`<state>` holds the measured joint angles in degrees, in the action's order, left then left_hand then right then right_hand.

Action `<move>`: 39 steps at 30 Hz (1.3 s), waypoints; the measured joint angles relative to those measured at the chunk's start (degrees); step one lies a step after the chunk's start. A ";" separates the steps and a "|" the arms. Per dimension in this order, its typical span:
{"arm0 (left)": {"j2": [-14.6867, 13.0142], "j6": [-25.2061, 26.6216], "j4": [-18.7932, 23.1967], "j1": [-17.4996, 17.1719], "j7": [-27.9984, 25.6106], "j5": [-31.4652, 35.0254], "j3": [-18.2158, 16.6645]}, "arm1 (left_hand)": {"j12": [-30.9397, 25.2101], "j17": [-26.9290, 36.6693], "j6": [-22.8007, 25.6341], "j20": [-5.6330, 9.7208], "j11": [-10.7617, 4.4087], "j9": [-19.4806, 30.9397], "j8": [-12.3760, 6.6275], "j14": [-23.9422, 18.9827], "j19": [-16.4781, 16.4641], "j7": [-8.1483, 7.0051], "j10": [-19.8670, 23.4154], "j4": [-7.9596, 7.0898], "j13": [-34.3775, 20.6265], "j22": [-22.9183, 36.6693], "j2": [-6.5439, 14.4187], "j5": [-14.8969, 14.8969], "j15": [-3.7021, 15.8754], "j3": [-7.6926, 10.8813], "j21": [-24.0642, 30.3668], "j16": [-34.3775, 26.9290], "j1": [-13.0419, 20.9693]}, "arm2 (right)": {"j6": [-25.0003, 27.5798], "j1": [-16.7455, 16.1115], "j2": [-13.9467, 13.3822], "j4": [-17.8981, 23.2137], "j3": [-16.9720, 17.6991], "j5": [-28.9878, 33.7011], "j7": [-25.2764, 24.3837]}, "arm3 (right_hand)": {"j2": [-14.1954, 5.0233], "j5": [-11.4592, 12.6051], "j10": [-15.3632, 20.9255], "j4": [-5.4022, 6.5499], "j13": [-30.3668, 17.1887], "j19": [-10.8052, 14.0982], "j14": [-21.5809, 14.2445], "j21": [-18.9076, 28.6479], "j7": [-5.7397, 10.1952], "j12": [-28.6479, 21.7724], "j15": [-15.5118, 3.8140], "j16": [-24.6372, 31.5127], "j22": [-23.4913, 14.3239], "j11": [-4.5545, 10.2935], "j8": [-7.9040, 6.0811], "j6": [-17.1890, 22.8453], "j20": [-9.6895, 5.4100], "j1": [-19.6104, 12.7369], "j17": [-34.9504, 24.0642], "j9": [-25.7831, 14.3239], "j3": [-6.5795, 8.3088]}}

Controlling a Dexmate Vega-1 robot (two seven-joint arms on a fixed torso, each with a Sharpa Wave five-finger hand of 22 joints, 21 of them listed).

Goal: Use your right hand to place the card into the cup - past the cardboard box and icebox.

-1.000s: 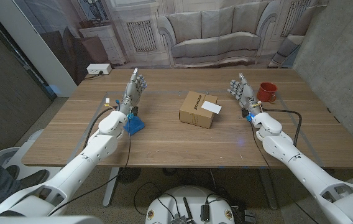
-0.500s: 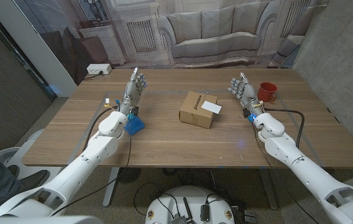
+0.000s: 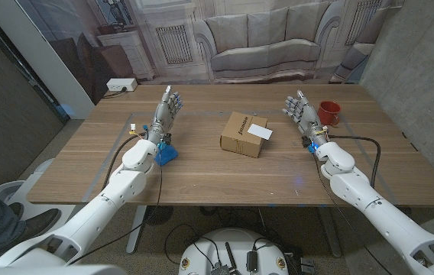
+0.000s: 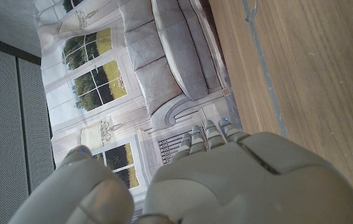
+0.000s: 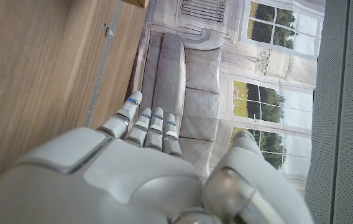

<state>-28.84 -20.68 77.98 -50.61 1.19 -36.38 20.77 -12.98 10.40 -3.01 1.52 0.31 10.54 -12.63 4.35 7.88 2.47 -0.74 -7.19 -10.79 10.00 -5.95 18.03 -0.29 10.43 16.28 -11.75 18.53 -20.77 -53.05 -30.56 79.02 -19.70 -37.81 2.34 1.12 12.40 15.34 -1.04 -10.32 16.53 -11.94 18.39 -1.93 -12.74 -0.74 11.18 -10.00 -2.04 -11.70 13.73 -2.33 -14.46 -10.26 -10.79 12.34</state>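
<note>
Card lay white and flat on top of the box, near the middle of the counter. Its long side ran across the counter, from the robot's left to its right, a little slanted. The right hand stood up on its edge near the far right of the counter, with its fingers apart and nothing in it. The card was to the left of that hand and a little closer to the robot, so the hand would likely need to go left and back a bit to reach it. The red cup stood just beside the right hand, on its other side, away from the box. So the hand was between the card and the cup, and the cup was the closer of the two. The left hand was also up with its fingers spread and held nothing. It stood well apart from the box on the other side, just past a small blue thing by its arm, which may be the icebox. The right hand was nearer to the card than the left hand was. In the right wrist view the fingers reached out a little bent, mostly against the sofa backdrop.
</note>
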 measured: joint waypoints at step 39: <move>-0.21 0.14 0.11 0.27 1.08 -0.86 -0.19 | 0.00 0.00 1.85 0.02 0.18 -0.01 0.01 -0.99 -0.59 0.41 1.24 0.62 0.01 -0.01 1.27 0.22 -0.19 0.16 -0.78 0.00 1.27 | -3.67 -9.15 -3.05 7.70 3.11 0.13 -2.36 | -0.68 0.00 0.83 -0.65 0.01 0.61 -0.31 -0.42 0.08 0.01 0.33 0.00 -0.28 0.20 0.01 0.52 0.00 -1.58 -0.02 0.01 0.66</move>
<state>-29.05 -20.54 78.09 -50.34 2.27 -37.24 20.58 -12.98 10.40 -1.16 1.54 0.50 10.53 -12.62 3.36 7.30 2.87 0.49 -6.56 -10.78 9.99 -4.68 18.25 -0.48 10.59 15.50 -11.75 19.80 -24.44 -62.20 -33.61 86.71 -16.59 -37.67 -0.02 0.44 12.40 16.17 -1.70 -10.31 17.14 -12.25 17.97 -1.85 -12.74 -0.41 11.18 -10.29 -1.83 -11.69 14.25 -2.34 -16.04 -10.28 -10.78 13.00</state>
